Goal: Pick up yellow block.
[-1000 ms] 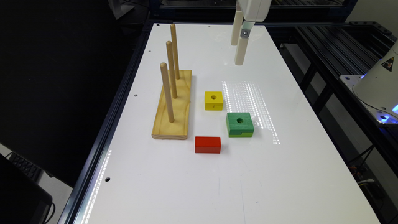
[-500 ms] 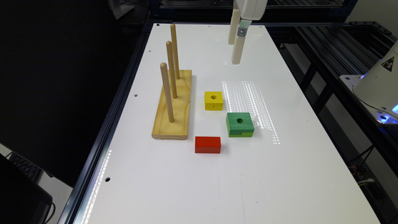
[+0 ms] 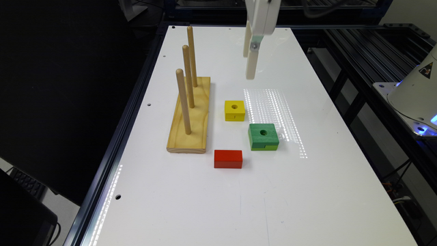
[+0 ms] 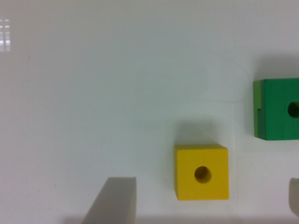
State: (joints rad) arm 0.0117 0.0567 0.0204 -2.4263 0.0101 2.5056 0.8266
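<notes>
The yellow block [image 3: 235,110] lies flat on the white table [image 3: 307,191], its round hole facing up, just off the peg board's side. My gripper [image 3: 248,65] hangs in the air beyond it, toward the table's far end, well above the surface. In the wrist view the yellow block [image 4: 202,171] sits between my two fingers [image 4: 114,200], which stand wide apart, so the gripper [image 4: 205,181] is open and holds nothing.
A green block [image 3: 263,136] with a hole lies close to the yellow one, and a solid red block [image 3: 228,159] sits nearer the front. A wooden base with three upright pegs [image 3: 189,116] stands at the exterior view's left.
The gripper has drifted toward the exterior view's left and lower, closer to the yellow block. The blocks have not moved.
</notes>
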